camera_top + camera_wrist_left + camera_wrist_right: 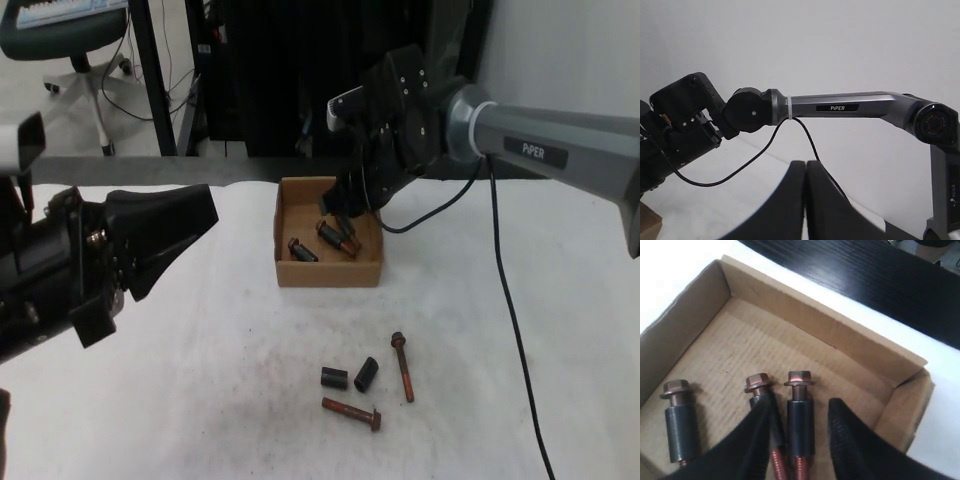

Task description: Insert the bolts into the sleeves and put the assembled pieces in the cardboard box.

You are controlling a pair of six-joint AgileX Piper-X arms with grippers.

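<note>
Right tool (800, 404) in the cardboard box (810, 320).
Its jaws stand apart astride one assembled piece (801, 425) (three lie inside); left tool (806, 167) pressed together.

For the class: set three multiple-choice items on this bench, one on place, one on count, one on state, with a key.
1. The right gripper hangs over: A the cardboard box; B a plastic tray; C a metal bin.
2. Loose bolts on the bench outside the box: A one; B two; C four.
3. The left gripper is: A shut, empty; B shut on a bolt; C open.
Key: 1 A, box floor shows beneath it; 2 B, two lie apart from the box; 3 A, its fingers touch, nothing between.
</note>
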